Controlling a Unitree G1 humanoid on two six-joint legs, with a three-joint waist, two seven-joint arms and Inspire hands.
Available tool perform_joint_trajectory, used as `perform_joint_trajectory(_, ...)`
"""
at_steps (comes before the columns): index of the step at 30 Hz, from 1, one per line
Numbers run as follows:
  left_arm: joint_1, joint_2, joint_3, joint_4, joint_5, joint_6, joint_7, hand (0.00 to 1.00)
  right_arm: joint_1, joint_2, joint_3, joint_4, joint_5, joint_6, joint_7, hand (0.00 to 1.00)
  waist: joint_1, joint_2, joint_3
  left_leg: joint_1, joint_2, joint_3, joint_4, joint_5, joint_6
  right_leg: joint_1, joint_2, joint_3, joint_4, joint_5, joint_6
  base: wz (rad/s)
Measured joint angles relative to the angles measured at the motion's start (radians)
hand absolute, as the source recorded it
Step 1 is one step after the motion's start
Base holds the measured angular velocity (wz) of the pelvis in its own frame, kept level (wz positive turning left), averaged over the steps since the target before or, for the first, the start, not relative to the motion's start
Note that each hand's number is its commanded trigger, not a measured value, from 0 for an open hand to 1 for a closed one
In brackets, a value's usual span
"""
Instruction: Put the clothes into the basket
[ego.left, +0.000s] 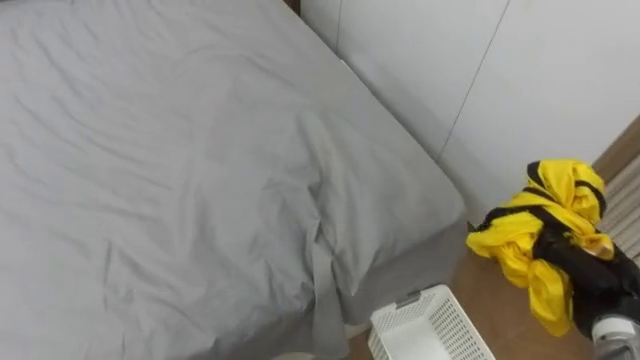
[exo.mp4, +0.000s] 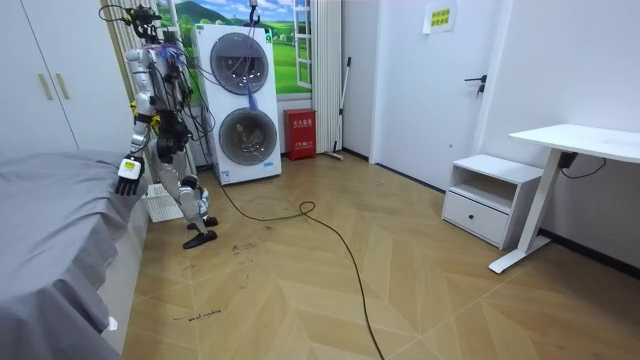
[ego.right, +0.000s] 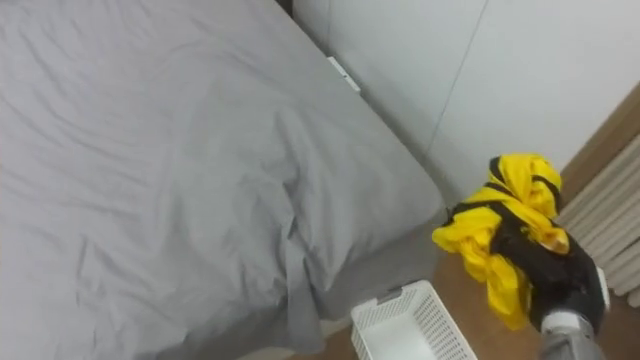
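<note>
Left eye view, from its left: one bed (ego.left: 180, 170) under a grey sheet, matte and soft, with shallow creases fanning toward the near corner, where the cloth folds down over the edge. Behind it stand smooth white wardrobe doors (ego.left: 450, 60), flat and parted by thin seams. At the bottom edge, on the wooden floor (ego.left: 500, 300) just beside the bed corner, sits one basket (ego.left: 455, 325): white rigid plastic, rectangular, with walls pierced in a fine grid. Further right, one garment (ego.left: 545, 215) hangs in the air, up and to the right of the basket. It is thin, glossy yellow fabric with black bands, bunched into puffy folds. The right hand (ego.left: 600, 285), black and smooth, has its fingers curled into this bundle, which drapes over it.

Room view: the robot stands at the corner of the bed, the basket by its feet. Its left hand (exo.mp4: 128, 175) hangs next to the sheet with fingers loose and pointing down. To the right, two washers (exo.mp4: 240, 100) are stacked, white boxes with round glass doors.
</note>
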Motion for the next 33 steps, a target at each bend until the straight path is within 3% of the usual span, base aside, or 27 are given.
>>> perform_joint_trajectory(3, 0.012, 0.002, -0.003, 0.008, 0.008, 0.000, -0.002, 0.00, 0.023, 0.000, -0.001, -0.024, 0.030, 0.000, 0.005, 1.00, -0.017, -0.002, 0.0009, 0.001, 0.002, 0.003, 0.000, -0.003, -0.004, 0.000, 0.005, 0.011, -0.001, 0.000, 0.000, -0.07)
perform_joint_trajectory(4, 0.010, 0.004, -0.005, 0.010, 0.008, 0.000, -0.003, 0.00, 0.034, 0.003, -0.001, -0.036, 0.030, 0.000, 0.005, 1.00, -0.021, -0.008, 0.0048, -0.001, 0.003, 0.008, 0.000, -0.005, -0.003, -0.002, 0.007, 0.014, 0.000, 0.000, 0.000, -0.14)
perform_joint_trajectory(9, 0.012, 0.008, -0.029, 0.015, 0.009, -0.001, -0.006, 0.00, 0.040, 0.018, -0.001, -0.063, 0.035, 0.000, 0.020, 1.00, -0.031, -0.001, 0.0032, -0.005, 0.014, 0.045, 0.009, -0.021, -0.008, -0.027, 0.020, 0.053, 0.017, 0.000, -0.001, -0.25)
perform_joint_trajectory(12, 0.019, 0.008, -0.054, 0.012, 0.009, -0.001, -0.017, 0.00, 0.040, 0.017, -0.013, -0.060, 0.061, 0.000, 0.023, 1.00, -0.050, 0.016, 0.0018, -0.025, 0.015, 0.057, 0.015, -0.028, -0.005, -0.052, 0.021, 0.061, 0.023, 0.001, 0.000, -0.17)
perform_joint_trajectory(16, 0.019, 0.024, -0.042, 0.011, 0.027, -0.001, -0.029, 0.00, 0.034, 0.015, -0.059, -0.046, 0.062, -0.001, 0.032, 1.00, -0.069, 0.059, 0.0011, -0.065, 0.019, 0.097, 0.026, -0.037, -0.005, -0.131, 0.032, 0.092, 0.068, 0.001, 0.000, -0.37)
perform_joint_trajectory(17, 0.013, 0.036, -0.040, 0.010, 0.034, -0.001, -0.033, 0.00, 0.013, 0.008, -0.066, -0.018, 0.038, -0.002, 0.040, 1.00, -0.078, 0.069, -0.0006, -0.093, 0.019, 0.108, 0.036, -0.038, -0.003, -0.165, 0.034, 0.106, 0.083, 0.001, 0.000, -0.40)
perform_joint_trajectory(20, -0.010, 0.041, -0.033, 0.017, 0.033, 0.002, -0.051, 0.00, -0.082, -0.027, -0.071, 0.069, -0.027, -0.002, 0.051, 1.00, -0.093, 0.091, 0.0096, -0.153, 0.015, 0.121, 0.067, -0.040, 0.000, -0.256, 0.036, 0.137, 0.145, -0.001, 0.003, -0.50)
perform_joint_trajectory(22, -0.026, 0.042, -0.040, 0.022, 0.024, 0.002, -0.059, 0.00, -0.144, -0.047, -0.064, 0.128, -0.044, -0.003, 0.057, 1.00, -0.099, 0.094, 0.0107, -0.198, 0.013, 0.110, 0.092, -0.042, 0.004, -0.310, 0.032, 0.136, 0.172, -0.001, 0.004, -0.40)
perform_joint_trajectory(26, -0.090, 0.040, -0.105, 0.042, -0.009, -0.002, -0.067, 0.00, -0.264, -0.092, -0.048, 0.281, -0.053, -0.004, 0.068, 1.00, -0.097, 0.106, 0.0212, -0.293, 0.013, 0.096, 0.150, -0.053, 0.021, -0.408, 0.032, 0.146, 0.220, -0.004, 0.009, -0.04)
perform_joint_trajectory(29, -0.122, 0.033, -0.127, 0.048, -0.034, -0.003, -0.071, 0.00, -0.340, -0.112, -0.023, 0.356, -0.059, -0.006, 0.060, 1.00, -0.088, 0.126, 0.0207, -0.338, 0.016, 0.097, 0.163, -0.050, 0.026, -0.456, 0.033, 0.152, 0.236, 0.003, 0.011, -0.06)
perform_joint_trajectory(33, -0.148, 0.035, -0.170, 0.053, -0.052, -0.009, -0.071, 0.00, -0.445, -0.146, 0.040, 0.476, -0.056, -0.007, 0.050, 1.00, -0.086, 0.138, 0.0200, -0.371, 0.015, 0.100, 0.165, -0.038, 0.030, -0.492, 0.031, 0.151, 0.246, 0.013, 0.008, 0.00)
